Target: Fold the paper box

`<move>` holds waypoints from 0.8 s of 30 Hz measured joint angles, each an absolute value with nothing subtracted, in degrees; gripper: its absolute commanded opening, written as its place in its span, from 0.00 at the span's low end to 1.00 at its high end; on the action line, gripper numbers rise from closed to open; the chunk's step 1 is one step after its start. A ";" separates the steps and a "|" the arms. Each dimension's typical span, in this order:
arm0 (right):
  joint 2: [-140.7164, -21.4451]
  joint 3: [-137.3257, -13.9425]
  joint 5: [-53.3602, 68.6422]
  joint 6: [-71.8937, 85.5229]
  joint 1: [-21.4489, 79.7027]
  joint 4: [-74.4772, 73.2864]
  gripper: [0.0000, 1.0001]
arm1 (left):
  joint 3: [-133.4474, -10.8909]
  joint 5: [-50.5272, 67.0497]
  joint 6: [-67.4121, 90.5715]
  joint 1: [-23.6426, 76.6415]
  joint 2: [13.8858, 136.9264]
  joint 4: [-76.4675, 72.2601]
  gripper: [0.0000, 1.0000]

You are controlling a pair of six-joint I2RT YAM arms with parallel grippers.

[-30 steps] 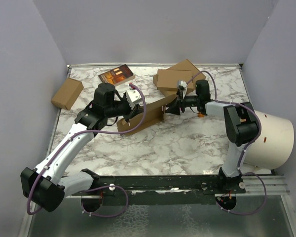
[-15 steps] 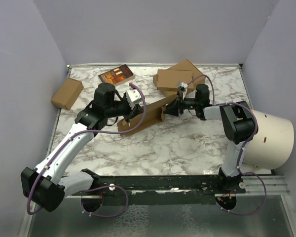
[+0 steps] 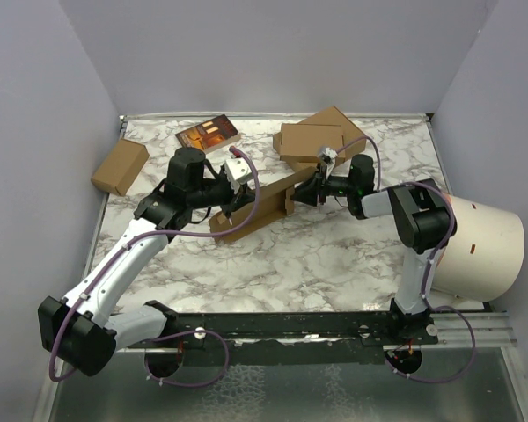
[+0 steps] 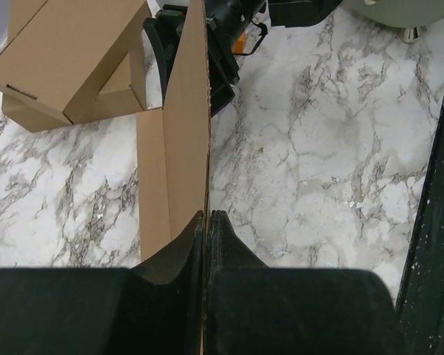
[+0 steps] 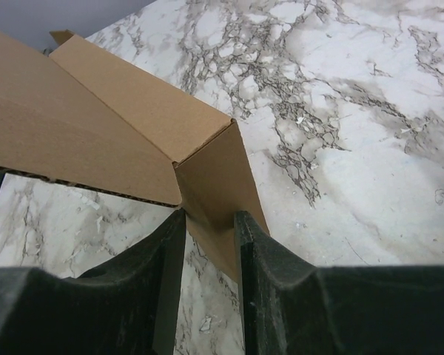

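Note:
The paper box [image 3: 262,207] is a brown corrugated sheet held up on edge across the middle of the table. My left gripper [image 3: 232,209] is shut on its near-left end; in the left wrist view the fingertips [image 4: 207,216] pinch the thin upright panel [image 4: 183,126]. My right gripper [image 3: 301,194] is at the sheet's right end. In the right wrist view its jaws [image 5: 209,216] stand apart around a folded end flap [image 5: 216,185]. The flap runs slantwise between them and touches the right finger [image 5: 253,244].
Two ready-folded brown boxes [image 3: 311,141] are stacked at the back. A small brown carton [image 3: 120,166] lies at the far left and a printed booklet [image 3: 209,134] at the back. A white cylinder [image 3: 480,251] stands at the right edge.
My right gripper is still at the sheet's end flap and its jaws have narrowed around it. The left gripper and its hold have not moved.

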State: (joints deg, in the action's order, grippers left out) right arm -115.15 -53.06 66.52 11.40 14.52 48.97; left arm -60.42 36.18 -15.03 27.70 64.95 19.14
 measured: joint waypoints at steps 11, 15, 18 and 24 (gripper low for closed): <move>-116.05 -53.08 64.64 11.84 15.03 51.72 0.15 | -60.25 37.12 -13.85 26.57 65.28 18.37 0.00; -116.14 -53.08 63.68 11.53 15.20 52.27 0.10 | -60.05 37.39 -13.13 25.87 65.28 17.80 0.00; -116.14 -53.08 63.40 11.27 15.31 52.34 0.07 | -59.75 37.71 -12.32 25.36 65.28 17.17 0.00; -115.90 -53.08 62.72 10.11 15.44 51.90 0.03 | -58.96 38.11 -8.54 23.70 65.28 14.63 0.02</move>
